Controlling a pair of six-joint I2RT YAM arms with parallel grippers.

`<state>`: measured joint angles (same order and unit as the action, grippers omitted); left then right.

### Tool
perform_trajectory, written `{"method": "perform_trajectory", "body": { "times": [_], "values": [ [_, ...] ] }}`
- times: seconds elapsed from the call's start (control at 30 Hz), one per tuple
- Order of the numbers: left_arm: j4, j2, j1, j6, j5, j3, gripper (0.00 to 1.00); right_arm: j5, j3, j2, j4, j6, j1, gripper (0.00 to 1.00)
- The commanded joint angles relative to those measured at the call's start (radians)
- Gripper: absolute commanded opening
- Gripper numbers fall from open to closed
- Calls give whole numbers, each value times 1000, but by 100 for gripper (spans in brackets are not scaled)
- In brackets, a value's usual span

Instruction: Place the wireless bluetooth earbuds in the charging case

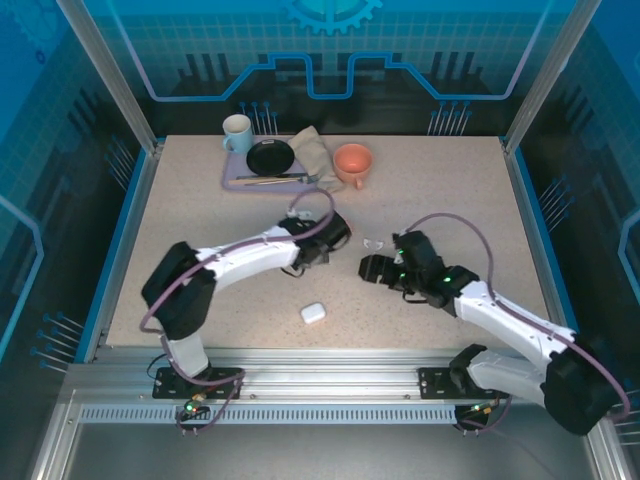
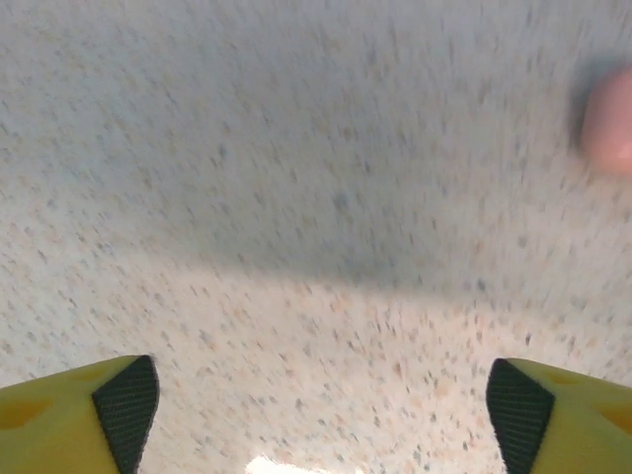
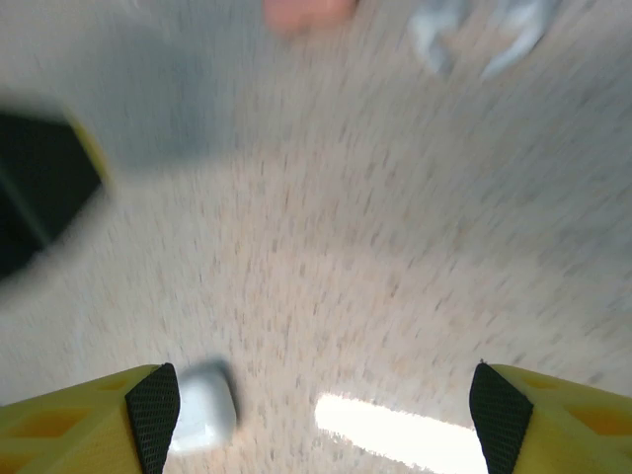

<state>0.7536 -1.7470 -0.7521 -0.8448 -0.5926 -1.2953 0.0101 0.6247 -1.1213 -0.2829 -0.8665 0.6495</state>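
Stock: white earbuds (image 1: 375,243) loose on table (image 1: 200,220) near my R gripper (image 3: 316,415), white charging case (image 1: 313,313) well apart, nearer my bases; L gripper (image 2: 321,415) & R both spread, empty; insertion looks not yet begun.

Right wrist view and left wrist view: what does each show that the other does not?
Right wrist: a white case beside one finger of the right hand, and two white earbuds at the top. Left wrist: a white sliver at the bottom edge, too cut off to name. Both: speckled table, a blurred pink shape, yellow fingers standing wide apart.
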Motion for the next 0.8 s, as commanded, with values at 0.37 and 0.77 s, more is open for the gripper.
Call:
{"method": "perform_trajectory", "body": {
  "times": [0.37, 0.77],
  "values": [
    [-71, 298, 449, 95, 376, 12, 99, 248, 506, -581, -480, -31, 483, 80],
    [-123, 380, 560, 88, 512, 72, 99, 242, 531, -669, -506, -61, 478, 80]
  ]
}}
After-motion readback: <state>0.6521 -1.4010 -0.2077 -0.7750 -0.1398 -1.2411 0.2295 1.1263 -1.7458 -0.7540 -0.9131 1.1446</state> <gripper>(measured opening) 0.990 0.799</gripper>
